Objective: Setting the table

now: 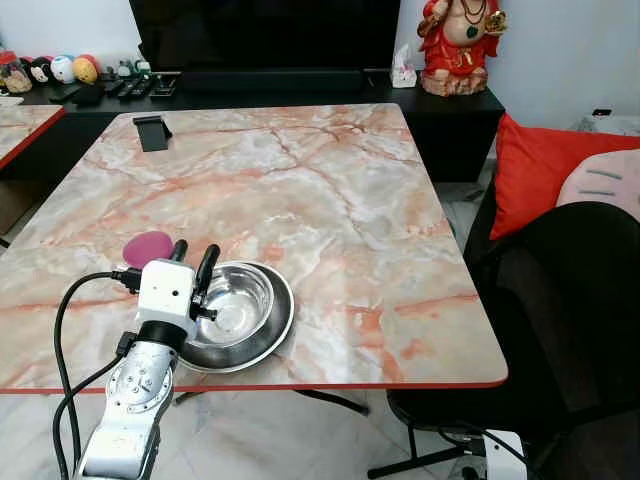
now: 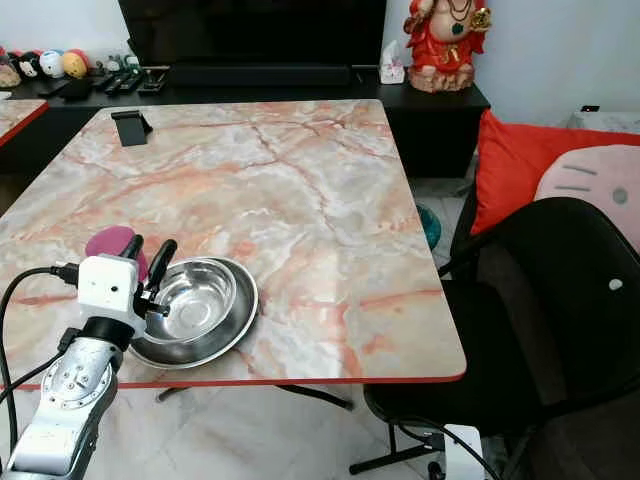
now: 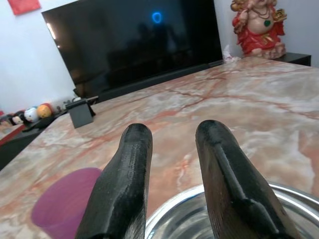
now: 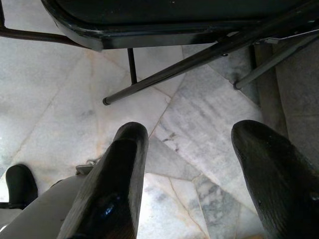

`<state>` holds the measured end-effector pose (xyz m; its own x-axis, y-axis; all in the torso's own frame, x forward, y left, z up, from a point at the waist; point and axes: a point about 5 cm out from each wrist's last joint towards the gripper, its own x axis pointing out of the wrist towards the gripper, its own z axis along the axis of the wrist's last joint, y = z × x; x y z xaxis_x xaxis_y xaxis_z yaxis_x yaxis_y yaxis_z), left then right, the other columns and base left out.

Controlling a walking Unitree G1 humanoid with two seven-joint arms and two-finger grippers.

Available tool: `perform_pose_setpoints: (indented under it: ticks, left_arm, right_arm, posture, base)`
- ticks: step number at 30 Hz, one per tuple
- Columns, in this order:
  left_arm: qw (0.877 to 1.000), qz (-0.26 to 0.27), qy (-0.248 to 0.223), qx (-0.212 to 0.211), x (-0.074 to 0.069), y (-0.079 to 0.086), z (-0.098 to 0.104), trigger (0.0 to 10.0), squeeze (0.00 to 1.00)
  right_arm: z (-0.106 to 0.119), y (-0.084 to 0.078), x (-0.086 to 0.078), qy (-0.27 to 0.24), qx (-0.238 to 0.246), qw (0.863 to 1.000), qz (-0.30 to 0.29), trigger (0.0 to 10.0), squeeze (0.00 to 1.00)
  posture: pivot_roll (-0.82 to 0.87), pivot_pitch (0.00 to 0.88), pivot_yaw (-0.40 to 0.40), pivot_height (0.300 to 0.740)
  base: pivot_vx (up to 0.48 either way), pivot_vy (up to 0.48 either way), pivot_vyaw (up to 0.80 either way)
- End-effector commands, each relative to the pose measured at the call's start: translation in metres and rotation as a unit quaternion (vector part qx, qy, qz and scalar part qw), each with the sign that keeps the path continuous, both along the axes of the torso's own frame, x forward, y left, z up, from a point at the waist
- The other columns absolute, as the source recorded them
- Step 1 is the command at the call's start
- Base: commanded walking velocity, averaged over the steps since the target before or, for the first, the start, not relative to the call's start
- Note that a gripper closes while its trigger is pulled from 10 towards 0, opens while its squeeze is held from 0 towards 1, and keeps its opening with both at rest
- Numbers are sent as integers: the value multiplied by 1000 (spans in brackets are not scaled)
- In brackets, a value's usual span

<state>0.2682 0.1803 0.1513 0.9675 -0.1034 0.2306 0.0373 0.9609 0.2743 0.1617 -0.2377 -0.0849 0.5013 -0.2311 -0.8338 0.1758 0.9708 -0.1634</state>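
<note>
From the head, the left gripper [image 1: 193, 258] hovered over the near left edge of the marble table [image 1: 330, 200], fingers slightly parted and gripping nothing, right at the left rim of the steel bowl [image 1: 240, 312]. The bowl sat shiny and empty by the table's near edge; the arm covered its left side. A pink cup [image 1: 147, 247] peeked out just behind. At the left wrist, the bowl's rim [image 3: 279, 199] was cut off below. Down low, the right gripper [image 4: 199, 174] hung spread wide over floor tiles [image 4: 199, 124].
</note>
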Motion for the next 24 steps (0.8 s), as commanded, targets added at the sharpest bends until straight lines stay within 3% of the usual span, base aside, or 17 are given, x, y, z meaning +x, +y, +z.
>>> perform_pose_setpoints:
  ticks: [1, 24]
  left_arm:
    - [1000, -3, -4, 5, 0, -3, -1, 10000, 0]
    - [1000, -3, -18, 2, 3, -4, 8, 10000, 0]
  right_arm:
    - [-1, 0, -2, 1, 3, 1000, -10, 10000, 0]
    - [-1, 0, -1, 2, 5, 1000, -10, 10000, 0]
  posture:
    - [-48, 0, 25, 740]
    - [-44, 0, 29, 740]
  base:
    - [0, 0, 0]
    - [0, 0, 0]
